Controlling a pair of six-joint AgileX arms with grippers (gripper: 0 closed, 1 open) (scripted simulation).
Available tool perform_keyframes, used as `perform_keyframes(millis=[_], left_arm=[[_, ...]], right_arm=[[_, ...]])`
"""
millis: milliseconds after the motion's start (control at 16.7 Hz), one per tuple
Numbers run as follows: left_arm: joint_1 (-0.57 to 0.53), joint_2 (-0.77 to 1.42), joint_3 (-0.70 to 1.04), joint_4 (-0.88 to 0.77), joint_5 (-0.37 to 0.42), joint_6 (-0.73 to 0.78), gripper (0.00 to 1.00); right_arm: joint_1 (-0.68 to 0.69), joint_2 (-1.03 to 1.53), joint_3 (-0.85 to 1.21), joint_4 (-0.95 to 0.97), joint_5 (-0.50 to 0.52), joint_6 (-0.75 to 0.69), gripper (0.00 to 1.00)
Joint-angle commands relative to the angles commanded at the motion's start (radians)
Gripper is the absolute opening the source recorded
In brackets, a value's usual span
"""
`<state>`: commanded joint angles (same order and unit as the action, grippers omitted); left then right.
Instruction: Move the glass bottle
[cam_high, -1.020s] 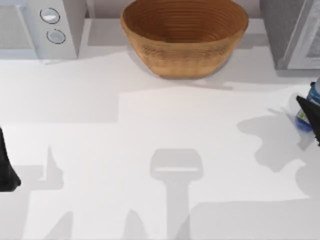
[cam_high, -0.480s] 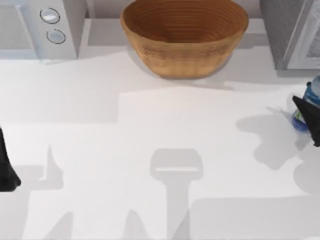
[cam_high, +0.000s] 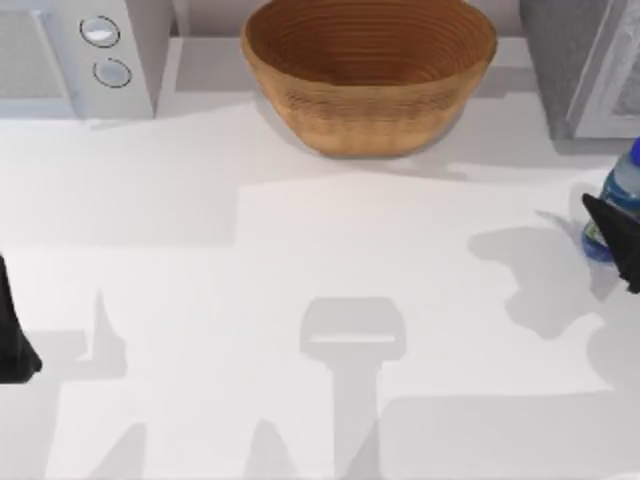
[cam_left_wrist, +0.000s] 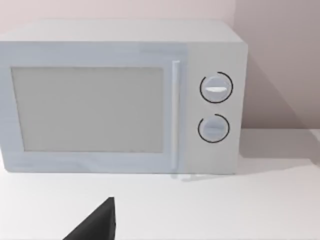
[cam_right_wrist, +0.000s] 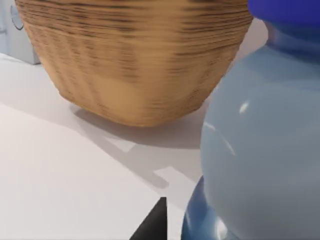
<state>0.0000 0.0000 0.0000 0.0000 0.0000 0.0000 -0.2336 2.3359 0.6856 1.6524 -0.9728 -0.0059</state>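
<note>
The glass bottle (cam_high: 617, 196), pale blue with a blue cap and a label low on its body, is at the table's right edge. My right gripper (cam_high: 615, 238) is shut on it, its dark fingers across the lower body. In the right wrist view the glass bottle (cam_right_wrist: 260, 140) looms very close, with one dark fingertip (cam_right_wrist: 151, 224) beside its base. My left gripper (cam_high: 14, 340) is parked at the table's left edge.
A big woven bowl (cam_high: 368, 70) stands at the back centre, and the right wrist view shows the bowl (cam_right_wrist: 135, 60) beyond the bottle. A white microwave (cam_high: 90, 50) is at the back left and a grey appliance (cam_high: 585, 65) at the back right.
The right gripper and the bottle have shifted slightly to the left, and the bottle looks taller and more upright. Their shadow has crept left. The left arm has not moved.
</note>
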Motion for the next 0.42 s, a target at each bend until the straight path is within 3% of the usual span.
perform_keyframes(millis=[120, 420], left_arm=[[0.0, 0.0, 0.0, 0.0, 0.0, 0.0, 1.0], [0.0, 0.0, 0.0, 0.0, 0.0, 0.0, 1.0]], right_arm=[[0.0, 0.0, 0.0, 0.0, 0.0, 0.0, 1.0], [0.0, 0.0, 0.0, 0.0, 0.0, 0.0, 1.0]])
